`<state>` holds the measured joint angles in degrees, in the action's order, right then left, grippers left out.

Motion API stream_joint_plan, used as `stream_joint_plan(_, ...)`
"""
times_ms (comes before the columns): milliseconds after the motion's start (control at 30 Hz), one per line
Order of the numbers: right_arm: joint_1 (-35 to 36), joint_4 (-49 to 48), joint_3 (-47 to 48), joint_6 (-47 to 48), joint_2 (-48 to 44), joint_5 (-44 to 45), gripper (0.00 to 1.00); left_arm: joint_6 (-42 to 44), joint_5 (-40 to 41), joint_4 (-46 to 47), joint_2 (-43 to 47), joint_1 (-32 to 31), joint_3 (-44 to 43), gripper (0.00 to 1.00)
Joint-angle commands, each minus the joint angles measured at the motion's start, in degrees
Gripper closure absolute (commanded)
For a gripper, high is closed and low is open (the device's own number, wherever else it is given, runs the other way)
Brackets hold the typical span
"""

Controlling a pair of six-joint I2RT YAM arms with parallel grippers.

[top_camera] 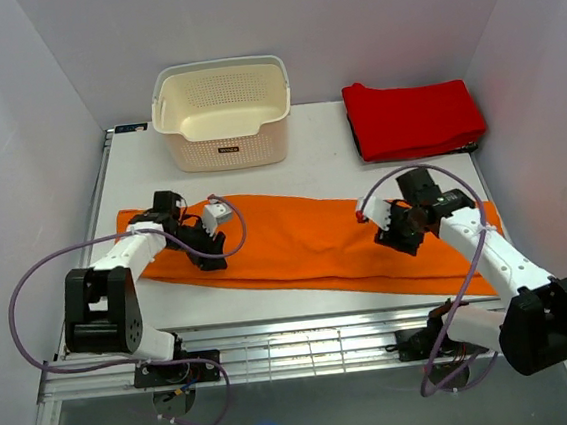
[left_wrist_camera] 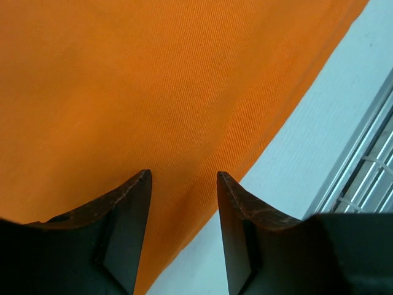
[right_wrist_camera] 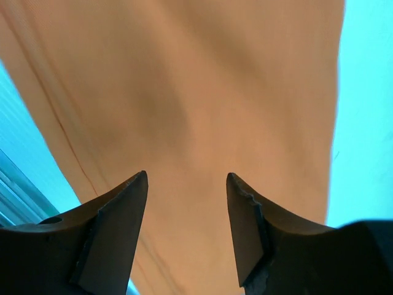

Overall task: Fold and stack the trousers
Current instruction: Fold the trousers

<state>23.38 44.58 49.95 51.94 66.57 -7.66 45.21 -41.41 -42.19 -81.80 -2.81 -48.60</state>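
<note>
Two arms hang over the trousers (top_camera: 307, 245), stretched flat across the table (top_camera: 309, 165), with the left gripper (top_camera: 206, 245) near one end and the right gripper (top_camera: 393, 224) near the other. The left wrist view shows its jaws spread just above the cloth's near edge, so I'd fear a top-layer-only pinch. The right wrist view shows jaws likewise apart over mid-cloth, and uneven lifts could twist the fold

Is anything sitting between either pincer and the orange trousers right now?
Nothing visible. The left pincer and right pincer both hang open directly over the trousers. The basket and red cloth lie farther back.
</note>
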Motion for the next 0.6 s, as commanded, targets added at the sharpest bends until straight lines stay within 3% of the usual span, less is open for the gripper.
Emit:
stream_joint_plan(0, -11.74, 8.33, -4.59, 13.23, -2.48, 2.11, 0.41, -7.94, 7.3, 9.05, -1.51, -4.13, 1.66, 0.43)
stream_joint_plan(33, -17.08, 8.25, -6.69, 15.19, -2.49, 2.99, 0.42, -8.99, 9.31, 9.84, -3.61, -4.74, 1.75, 0.44)
stream_joint_plan(200, -29.24, 4.91, -7.07, 21.35, 4.69, 3.28, 0.45, -15.05, 17.48, 12.31, -10.48, -4.93, 0.88, 0.51)
stream_joint_plan(367, -33.21, 7.01, 2.14, 25.9, 9.72, 2.74, 0.47, -18.93, 22.33, 10.56, -17.85, -0.45, -2.19, 0.55)
stream_joint_plan(567, -38.31, 10.18, 1.38, 37.14, 8.94, 7.39, 0.5, -22.62, 21.2, 8.98, -20.68, 0.17, -5.8, 0.58)
